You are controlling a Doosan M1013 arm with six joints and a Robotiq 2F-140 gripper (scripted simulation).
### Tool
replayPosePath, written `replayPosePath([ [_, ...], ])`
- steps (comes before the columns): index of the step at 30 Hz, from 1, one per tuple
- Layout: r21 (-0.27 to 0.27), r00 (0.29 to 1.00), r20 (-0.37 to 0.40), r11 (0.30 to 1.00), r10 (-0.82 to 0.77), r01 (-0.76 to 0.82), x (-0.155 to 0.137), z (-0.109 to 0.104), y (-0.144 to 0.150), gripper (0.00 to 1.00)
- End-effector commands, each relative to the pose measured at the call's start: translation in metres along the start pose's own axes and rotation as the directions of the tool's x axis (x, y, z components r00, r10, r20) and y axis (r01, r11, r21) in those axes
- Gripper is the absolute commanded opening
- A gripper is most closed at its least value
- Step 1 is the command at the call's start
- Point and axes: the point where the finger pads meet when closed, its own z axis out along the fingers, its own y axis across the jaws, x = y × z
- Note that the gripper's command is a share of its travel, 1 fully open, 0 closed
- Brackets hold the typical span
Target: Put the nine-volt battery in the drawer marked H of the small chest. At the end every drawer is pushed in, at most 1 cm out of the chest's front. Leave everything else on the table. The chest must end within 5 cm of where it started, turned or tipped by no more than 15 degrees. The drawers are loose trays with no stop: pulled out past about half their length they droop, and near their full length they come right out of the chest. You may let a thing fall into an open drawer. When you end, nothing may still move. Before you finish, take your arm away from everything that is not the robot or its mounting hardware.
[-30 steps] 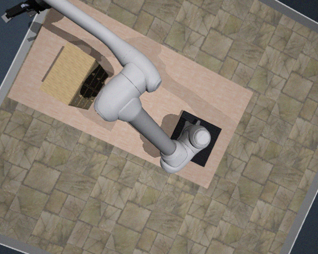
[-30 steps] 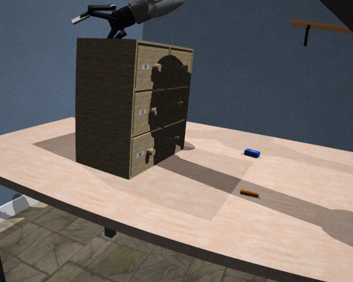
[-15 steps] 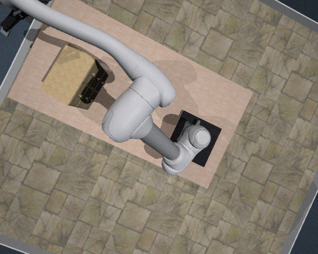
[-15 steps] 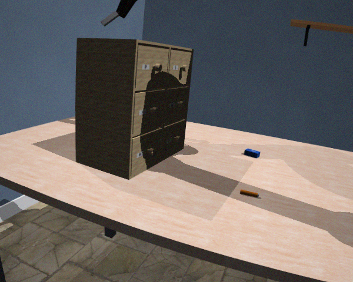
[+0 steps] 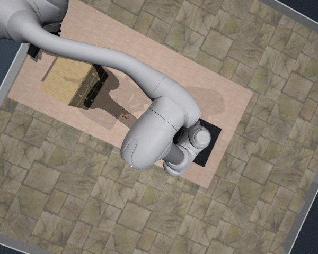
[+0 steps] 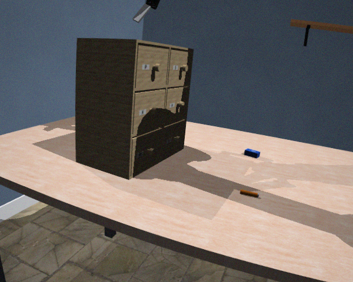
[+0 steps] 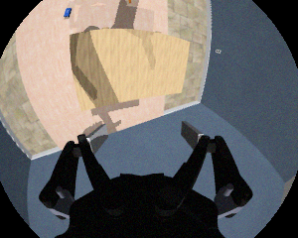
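The small wooden chest (image 6: 130, 103) stands upright on the table's left part, and all its drawers look pushed in. The drawer labels are too small to read. It also shows from above in the top view (image 5: 71, 82) and in the wrist view (image 7: 129, 69). A small blue block, the nine-volt battery (image 6: 252, 153), lies on the table to the right of the chest, and it is small in the wrist view (image 7: 68, 12). My gripper (image 7: 143, 129) (image 6: 146, 7) is open and empty, high above and behind the chest near the table's far edge.
A small orange stick (image 6: 249, 193) lies on the table in front of the battery, also seen in the top view (image 5: 124, 117). My arm stretches over the table from its black base plate (image 5: 205, 144). A wooden shelf (image 6: 325, 27) hangs on the wall.
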Motion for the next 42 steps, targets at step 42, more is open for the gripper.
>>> replayPosePath([
  [42,0.393,0.910,-0.414,0.903,0.006,0.173,0.397,-0.145,-0.010,1.00],
])
